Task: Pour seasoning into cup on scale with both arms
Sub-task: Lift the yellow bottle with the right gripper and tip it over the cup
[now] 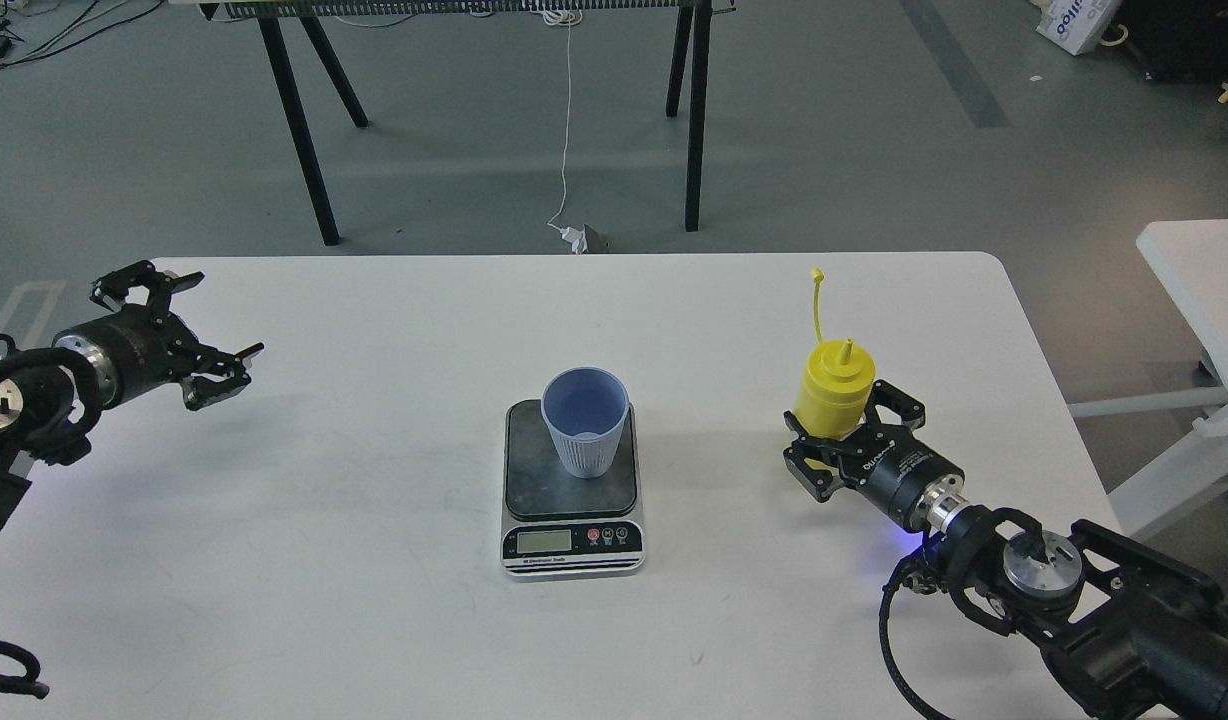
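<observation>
The yellow seasoning bottle [834, 392] stands upright on the right of the white table, its cap strap sticking up. My right gripper [842, 432] has a finger on each side of the bottle's lower body and is shut on it; the base is hidden behind the gripper. The light-blue ribbed cup [585, 423] stands upright and looks empty on the dark platform of the scale [571, 540] at the table's middle. My left gripper [229, 312] is open and empty above the table's far left, well away from the cup.
The table's [374, 600] right edge runs well to the right of the bottle. A second white table [1199, 270] stands off to the right. Black trestle legs [294, 120] stand on the floor beyond the far edge.
</observation>
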`<state>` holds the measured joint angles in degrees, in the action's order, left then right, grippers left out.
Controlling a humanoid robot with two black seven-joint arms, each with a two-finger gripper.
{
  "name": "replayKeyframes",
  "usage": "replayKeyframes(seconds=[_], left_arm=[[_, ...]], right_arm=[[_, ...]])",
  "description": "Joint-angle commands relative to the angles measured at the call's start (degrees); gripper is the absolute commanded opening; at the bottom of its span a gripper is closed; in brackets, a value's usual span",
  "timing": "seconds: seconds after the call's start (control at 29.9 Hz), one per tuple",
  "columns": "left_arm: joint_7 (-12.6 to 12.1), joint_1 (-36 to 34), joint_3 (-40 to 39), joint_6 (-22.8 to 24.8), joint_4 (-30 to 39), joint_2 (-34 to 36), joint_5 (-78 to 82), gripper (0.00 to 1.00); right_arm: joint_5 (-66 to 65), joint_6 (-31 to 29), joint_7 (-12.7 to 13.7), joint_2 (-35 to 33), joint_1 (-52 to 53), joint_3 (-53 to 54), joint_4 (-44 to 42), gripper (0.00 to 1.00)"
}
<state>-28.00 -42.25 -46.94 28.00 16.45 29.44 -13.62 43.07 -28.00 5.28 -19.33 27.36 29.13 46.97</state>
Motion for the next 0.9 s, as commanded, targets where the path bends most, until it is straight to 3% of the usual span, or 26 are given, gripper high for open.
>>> replayKeyframes(seconds=[0.0,0.17,0.37,0.7,0.87], left_arm=[[0.0,0.0,-0.1,0.0,0.0,-0.1,-0.1,1.0],[0.0,0.0,-1.5,0.0,0.1,-0.3,-0.2,1.0],[0.0,0.0,-4.0,0.0,0.1,-1.1,-0.2,1.0],[0.0,-0.1,-6.6,0.0,0.1,-1.5,-0.2,1.0],[0.0,0.0,-8.3,0.0,0.1,-1.8,-0.2,1.0]], right_arm=[[-0.7,0.0,0.0,-5.2,8.2,0.4,1.2,0.02],[-13.5,0.0,0.3,-11.3,26.0,-1.6,1.1,0.02],[-31.1,0.8,0.7,-9.9,44.5,-10.8,-0.3,0.02],[-66.9,14.8,0.6,5.1,49.4,-11.8,-0.2,0.02],[-82.5,18.1,0.4,10.4,49.1,-11.9,-0.3,0.02]])
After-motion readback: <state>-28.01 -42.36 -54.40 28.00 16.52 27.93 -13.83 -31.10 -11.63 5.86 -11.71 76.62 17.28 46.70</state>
